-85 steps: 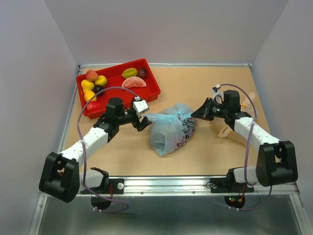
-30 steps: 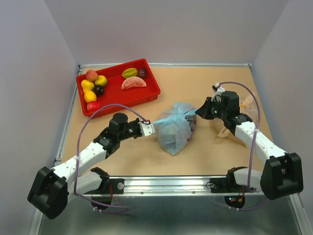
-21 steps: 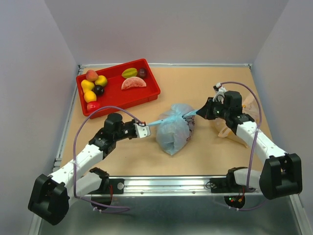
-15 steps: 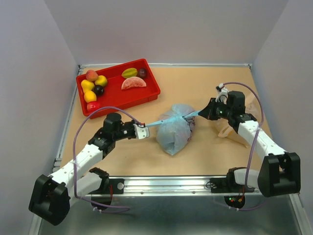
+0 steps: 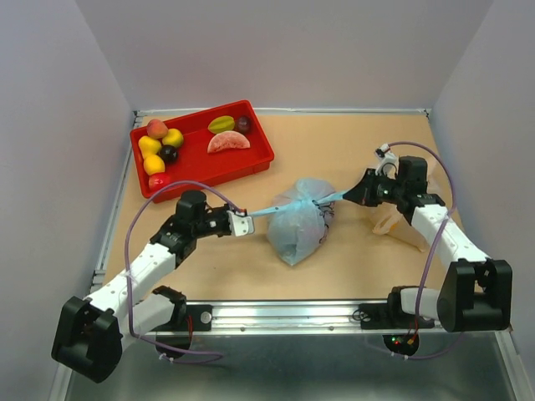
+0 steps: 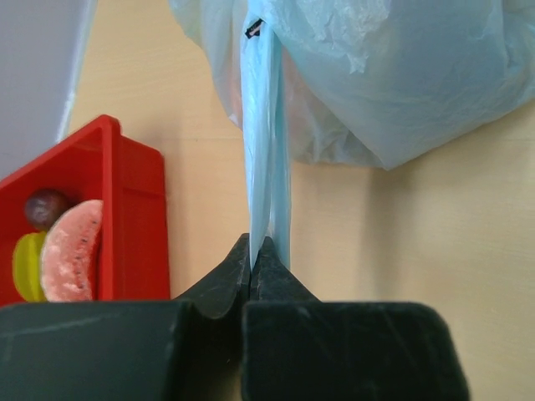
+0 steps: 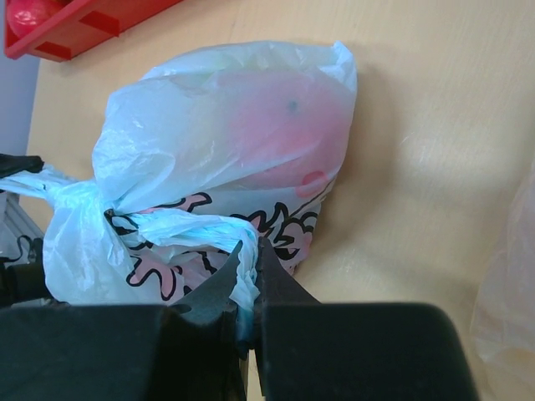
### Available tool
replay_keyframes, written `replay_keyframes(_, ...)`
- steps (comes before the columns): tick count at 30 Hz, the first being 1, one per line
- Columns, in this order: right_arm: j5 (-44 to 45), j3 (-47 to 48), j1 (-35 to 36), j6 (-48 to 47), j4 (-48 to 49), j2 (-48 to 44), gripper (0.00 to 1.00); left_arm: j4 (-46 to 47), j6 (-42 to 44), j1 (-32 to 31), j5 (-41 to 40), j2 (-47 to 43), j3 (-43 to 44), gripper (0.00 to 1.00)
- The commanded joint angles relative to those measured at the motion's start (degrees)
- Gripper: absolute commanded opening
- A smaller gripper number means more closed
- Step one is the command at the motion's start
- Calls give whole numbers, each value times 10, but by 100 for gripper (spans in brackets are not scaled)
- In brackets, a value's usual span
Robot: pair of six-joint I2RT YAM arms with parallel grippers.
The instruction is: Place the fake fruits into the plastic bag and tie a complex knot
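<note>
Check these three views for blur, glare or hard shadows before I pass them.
Top external: even light, sharp, only soft shadows beside the plastic bag. Left wrist: the near foreground is dark and slightly soft; the handle strip is crisp. Right wrist: a pale sheen on the table at right; the bag's print is legible.

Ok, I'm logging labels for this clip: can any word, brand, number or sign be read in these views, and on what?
None can be read. The plastic bag bears only a dark floral print, no letters. The red tray and the fake fruits show no marking.
</note>
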Motion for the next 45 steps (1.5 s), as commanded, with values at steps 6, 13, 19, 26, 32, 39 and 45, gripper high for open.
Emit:
replay_keyframes(6, 123, 142, -110, -45, 23, 29, 1, -107, -160, 32, -91, 79, 181, 0)
replay_keyframes(13, 66, 104, -66, -46, 15, 48, 0, -78, -136, 31, -95, 128, 169, 0)
replay_keyframes(19, 75, 47, -38, -48, -3, 41, 5, -98, -151, 31, -75, 142, 166, 30)
replay_keyframes(26, 76, 99, -38, -49, -53, -11, 76, -167, -252, 31, -26, 99, 225, 99)
replay_keyframes(32, 65, 188, -39, -67, -125, -61, 100, -240, -371, 36, -55, 63, 322, 99)
replay_keyframes(39, -33, 195, -39, -83, -253, -74, 100, -318, -485, 68, -128, 57, 385, 99)
replay_keyframes(45, -118, 136, -38, -86, -272, -92, 100, -325, -491, 78, -162, 19, 322, 99)
